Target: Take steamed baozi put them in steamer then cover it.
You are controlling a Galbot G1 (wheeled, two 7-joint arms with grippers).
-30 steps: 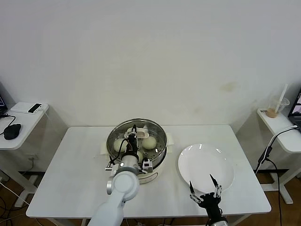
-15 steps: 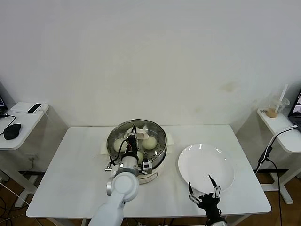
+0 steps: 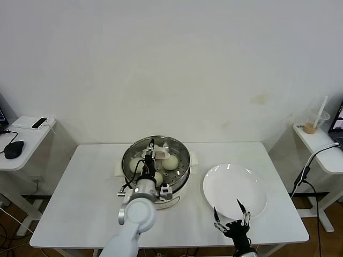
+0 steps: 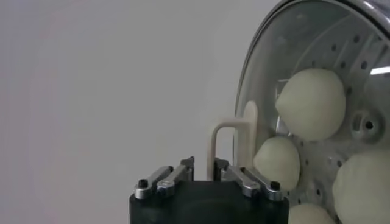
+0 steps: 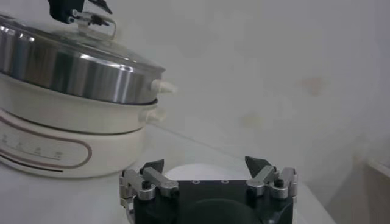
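I saw the cover (image 3: 156,156) seated on the steamer (image 3: 179,184), mid-table, with the steamed baozi (image 4: 311,104) visible through the glass on the perforated tray. Left gripper (image 3: 151,148) hung right over the lid's cream handle (image 4: 234,142), fingers slightly parted either side of it, not clamped. Right gripper (image 3: 231,218) sat idle at the near table edge by the white plate (image 3: 234,189), fingers spread wide, holding nothing.

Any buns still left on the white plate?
No. In the head view the white plate is bare; the buns sit under the glass lid in the steamer.
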